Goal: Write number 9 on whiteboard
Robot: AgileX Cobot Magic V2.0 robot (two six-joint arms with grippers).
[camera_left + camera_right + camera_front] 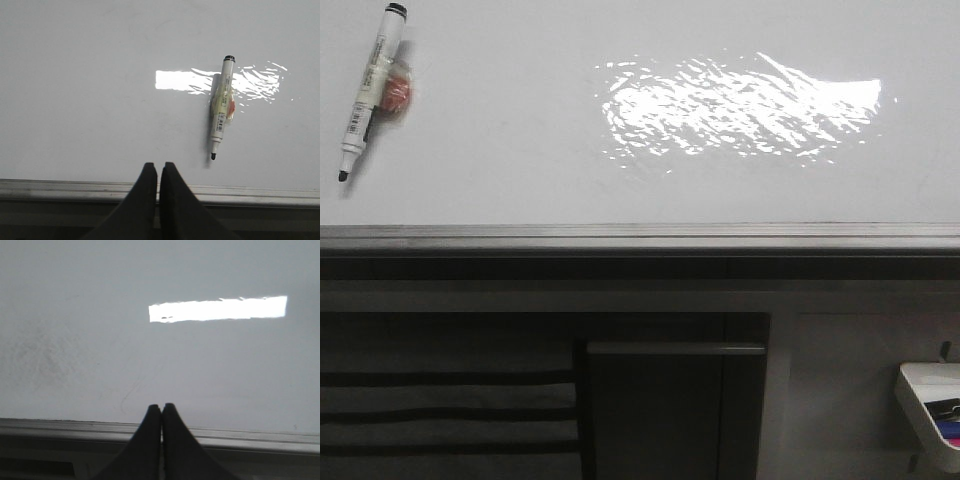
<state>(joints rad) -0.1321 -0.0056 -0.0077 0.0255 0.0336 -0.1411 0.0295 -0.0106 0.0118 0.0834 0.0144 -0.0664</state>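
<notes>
On the whiteboard, an uncapped marker; left tool and right tool closed, empty.

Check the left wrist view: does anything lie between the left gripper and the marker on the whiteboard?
Nothing visible does. The left gripper, fingers together, sits at the board's near edge; only bare whiteboard separates it from the uncapped marker.

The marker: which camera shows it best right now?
The left wrist view: the marker lies whole and uncapped on the whiteboard, ahead of the shut left gripper. The front view shows it at the far left edge. The right wrist view misses it.
</notes>
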